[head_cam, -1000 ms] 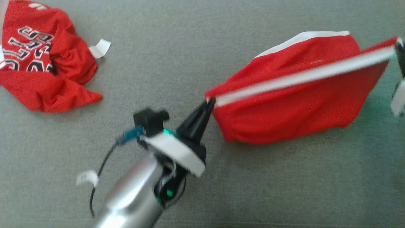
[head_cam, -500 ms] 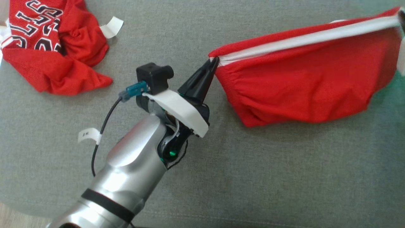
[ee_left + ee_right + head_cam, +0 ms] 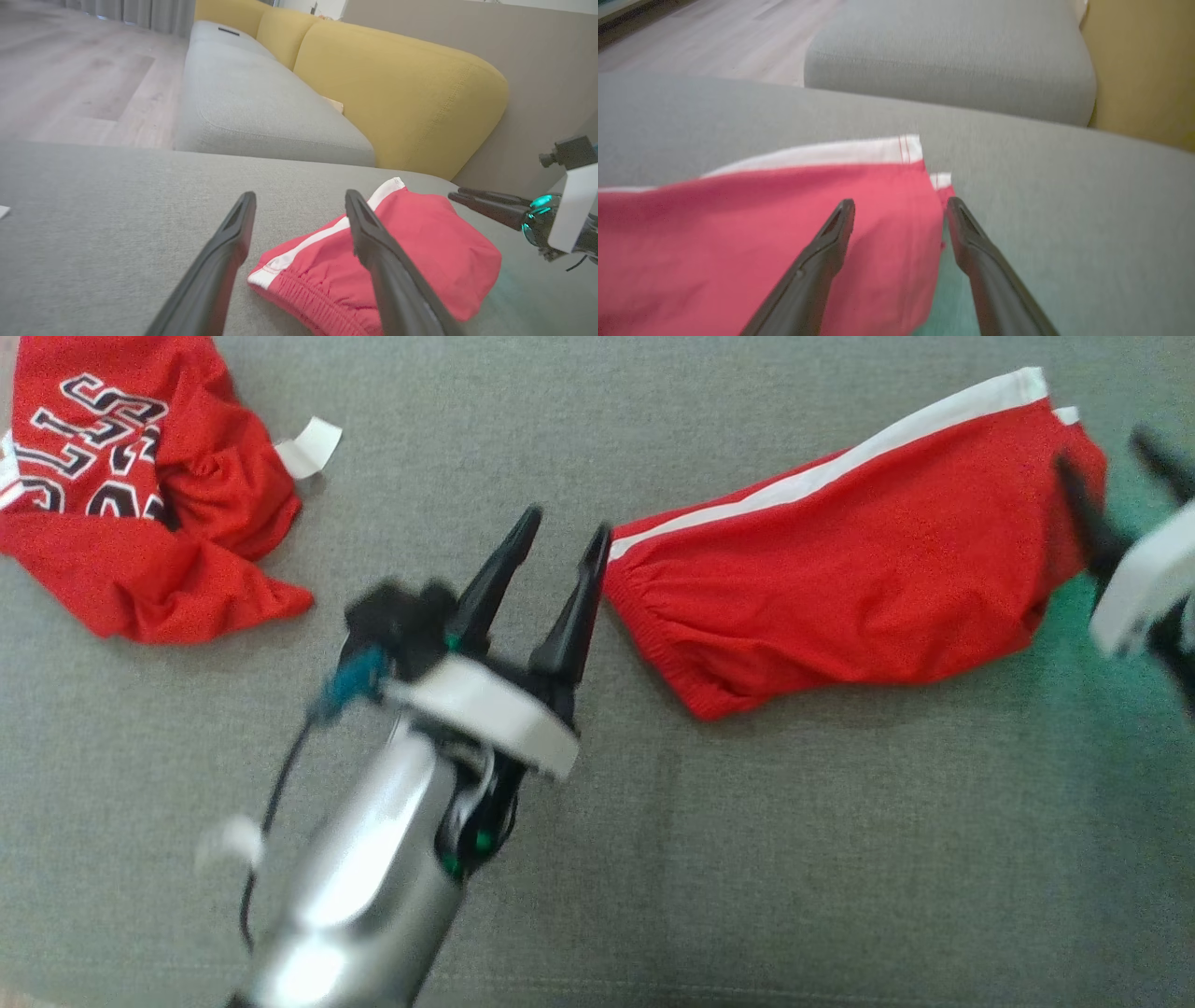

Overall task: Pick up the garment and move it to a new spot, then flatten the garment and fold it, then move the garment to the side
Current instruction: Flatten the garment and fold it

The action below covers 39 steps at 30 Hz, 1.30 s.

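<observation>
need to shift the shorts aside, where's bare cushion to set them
Widest: grey cushion nearer the robot than the red shorts, right of the left gripper. Also the gap between jersey and shorts, beyond that gripper. Crowded around the right gripper.

A broad grey woven-fabric seat cushion point(image 3: 747, 859) carried everything. A pair of red shorts with a white side stripe point(image 3: 840, 588) lay spread on its far right part, the gathered elastic waistband turned toward the middle. A crumpled red jersey with black-and-white lettering point(image 3: 140, 523) sat bunched at the far left, well apart from the shorts. A small white slip point(image 3: 308, 446) lay just beside the jersey's right edge.
</observation>
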Motion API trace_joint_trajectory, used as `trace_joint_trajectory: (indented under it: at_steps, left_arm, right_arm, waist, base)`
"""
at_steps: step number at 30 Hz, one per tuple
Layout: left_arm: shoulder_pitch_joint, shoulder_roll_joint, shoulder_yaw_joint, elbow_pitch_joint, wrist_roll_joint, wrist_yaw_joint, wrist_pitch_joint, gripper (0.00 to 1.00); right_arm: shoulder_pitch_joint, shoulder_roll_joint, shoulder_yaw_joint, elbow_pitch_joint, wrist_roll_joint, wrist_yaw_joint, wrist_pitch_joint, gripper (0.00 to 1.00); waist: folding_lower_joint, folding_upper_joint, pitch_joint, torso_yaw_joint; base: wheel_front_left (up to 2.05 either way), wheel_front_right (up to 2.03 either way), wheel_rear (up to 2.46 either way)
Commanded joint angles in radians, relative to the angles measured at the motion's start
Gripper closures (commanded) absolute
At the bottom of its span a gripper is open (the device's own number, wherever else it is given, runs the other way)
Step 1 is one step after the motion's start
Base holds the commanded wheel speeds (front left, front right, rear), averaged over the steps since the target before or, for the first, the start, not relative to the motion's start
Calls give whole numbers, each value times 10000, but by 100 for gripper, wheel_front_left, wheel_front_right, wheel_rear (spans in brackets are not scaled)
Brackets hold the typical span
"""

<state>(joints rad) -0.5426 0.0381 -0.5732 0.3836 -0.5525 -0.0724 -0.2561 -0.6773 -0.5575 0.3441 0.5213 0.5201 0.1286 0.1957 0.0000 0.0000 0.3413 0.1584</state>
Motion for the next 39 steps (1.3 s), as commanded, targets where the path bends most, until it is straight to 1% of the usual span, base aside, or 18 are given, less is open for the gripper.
trace_joint_trajectory:
  at_steps: [1, 3, 5, 7, 10, 14, 18, 26, 27, 28, 29, 30, 31, 34, 39]
  left_arm:
    - [463, 124, 565, -752, 588, 240, -57, 0]
    - [1308, 124, 968, -1526, 1405, 534, -57, 0]
    - [2154, 124, 1257, -2295, 1864, 717, -57, 0]
    - [2878, 123, 1366, -2953, 2272, 796, -57, 0]
    - [3764, 123, 1426, -3678, 2519, 918, -57, 0]
    - [4415, 123, 1383, -4150, 2661, 1050, -57, 0]
    - [4612, 123, 1296, -4387, 2698, 1111, -57, 0]
    - [4688, 122, 1179, -4364, 2752, 1003, -57, 0]
    - [4683, 122, 1177, -4351, 2758, 997, -57, 0]
    - [4684, 122, 1177, -4336, 2772, 993, -57, 0]
    - [4690, 122, 1186, -4322, 2786, 993, -57, 0]
    - [4699, 122, 1202, -4311, 2801, 999, -57, 0]
    - [4712, 122, 1228, -4305, 2814, 1011, -57, 0]
    - [4781, 122, 1331, -4296, 2840, 1018, -57, 0]
    - [4982, 122, 1537, -4269, 2917, 933, -57, 0]
  right_arm:
    - [582, -37, -76, -457, 222, 21, 94, 0]
    - [1222, 10, -285, -695, 372, 21, 235, 0]
    - [1728, 87, -622, -846, 462, 21, 328, 0]
    - [2028, 157, -1008, -906, 423, 21, 323, 0]
    - [2126, 348, -1631, -721, 317, 21, 316, 0]
    - [1875, 507, -2284, -11, -73, 21, 418, 0]
    - [1492, 669, -2702, 848, -309, 21, 595, 0]
    - [572, 948, -2986, 2739, -402, 21, 744, 0]
    - [477, 978, -3036, 2994, -416, 21, 712, 2]
    - [387, 1014, -3056, 3217, -431, 21, 675, 14]
    - [323, 1070, -3105, 3409, -374, 21, 599, 79]
    - [271, 1121, -3132, 3570, -312, 21, 513, 79]
    - [244, 1188, -3144, 3686, -200, 21, 426, 100]
    - [235, 1268, -3200, 3926, 162, 21, 35, 100]
    - [365, 1171, -3227, 4235, 493, 21, -632, 100]
  waist:
    - [0, 0, -174, -115]
    - [0, 0, -279, -121]
    - [0, 0, -357, -66]
    - [0, 0, -417, 51]
    - [0, 0, -522, 300]
    - [0, 0, -646, 771]
    - [0, 0, -737, 1203]
    - [0, 0, -839, 1542]
    - [0, 0, -857, 1560]
    - [0, 0, -882, 1567]
    - [0, 0, -909, 1560]
    - [0, 0, -938, 1539]
    - [0, 0, -974, 1500]
    - [0, 0, -1129, 1279]
    - [0, 0, -1485, 705]
  base:
    - [0, 0, 0]
    - [0, 0, 0]
    - [0, 0, 0]
    - [0, 0, 0]
    - [0, 0, 0]
    - [0, 0, 0]
    - [0, 0, 0]
    - [0, 0, 0]
    - [0, 0, 0]
    - [0, 0, 0]
    - [0, 0, 0]
    - [0, 0, 0]
    - [0, 0, 0]
    - [0, 0, 0]
    - [0, 0, 0]
